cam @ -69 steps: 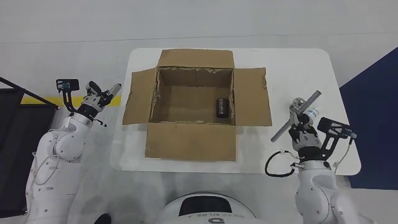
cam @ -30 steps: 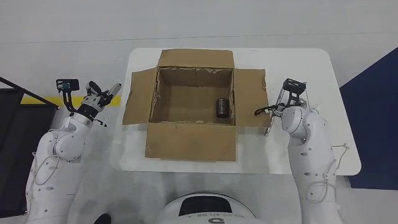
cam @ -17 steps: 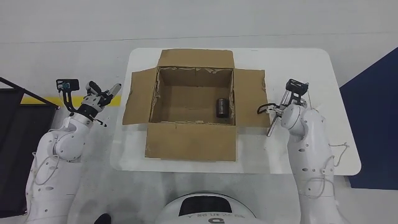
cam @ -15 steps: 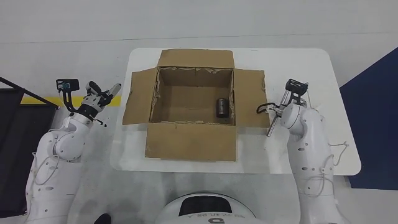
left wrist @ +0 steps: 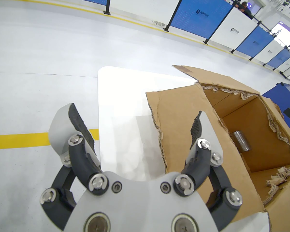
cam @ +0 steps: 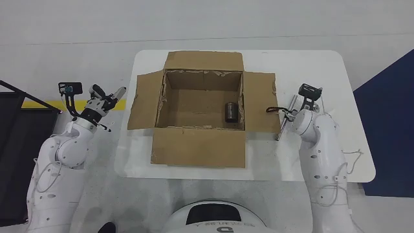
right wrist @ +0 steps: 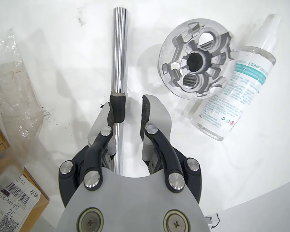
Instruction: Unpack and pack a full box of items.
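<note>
From the top, the box (cam: 200,107) amid the worktop (cam: 310,71) holds one metal cylinder (cam: 231,111): unpacking looks nearly done. Left wrist: my left pincer (left wrist: 135,117) gapes empty off the worktop's left edge. Right wrist: my right pincer (right wrist: 130,109), part open, loosely straddles the rod (right wrist: 119,49) lying beside the box's right flap; next I'd lift clear for that cylinder.
</note>
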Controlling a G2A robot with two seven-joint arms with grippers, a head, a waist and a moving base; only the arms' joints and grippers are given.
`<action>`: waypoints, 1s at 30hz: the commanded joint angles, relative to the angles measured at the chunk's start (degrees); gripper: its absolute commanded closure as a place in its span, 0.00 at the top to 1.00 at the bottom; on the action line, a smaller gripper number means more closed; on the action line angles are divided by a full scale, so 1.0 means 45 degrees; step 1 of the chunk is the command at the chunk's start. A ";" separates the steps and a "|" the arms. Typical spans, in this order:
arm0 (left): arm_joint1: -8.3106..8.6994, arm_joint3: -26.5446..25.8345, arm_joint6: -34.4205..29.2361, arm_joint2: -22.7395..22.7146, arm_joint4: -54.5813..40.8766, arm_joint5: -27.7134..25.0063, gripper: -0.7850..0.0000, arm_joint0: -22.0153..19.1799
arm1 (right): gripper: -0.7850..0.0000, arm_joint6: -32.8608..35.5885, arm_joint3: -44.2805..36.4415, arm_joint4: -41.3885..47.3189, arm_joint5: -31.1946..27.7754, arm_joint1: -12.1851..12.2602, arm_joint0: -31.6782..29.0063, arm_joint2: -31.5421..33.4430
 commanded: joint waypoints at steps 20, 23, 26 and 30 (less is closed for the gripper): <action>0.0000 0.0000 0.0000 0.0000 0.0000 0.0000 1.00 0.0000 | 1.00 -0.9045 -0.8000 0.5206 -0.6034 -0.0106 -0.7768 0.0458; 0.0000 0.0000 0.0000 0.0000 0.0000 0.0000 1.00 0.0000 | 1.00 -0.9045 -0.8000 0.5206 -0.6034 -0.0106 -0.7768 0.0458; 0.0000 0.0000 0.0000 0.0000 0.0000 0.0000 1.00 0.0000 | 1.00 -0.9045 -0.8000 0.5206 -0.6034 -0.0106 -0.7768 0.0458; 0.0000 0.0000 0.0000 0.0000 0.0000 0.0000 1.00 0.0000 | 1.00 -0.9045 -0.8000 0.5206 -0.6034 -0.0106 -0.7768 0.0458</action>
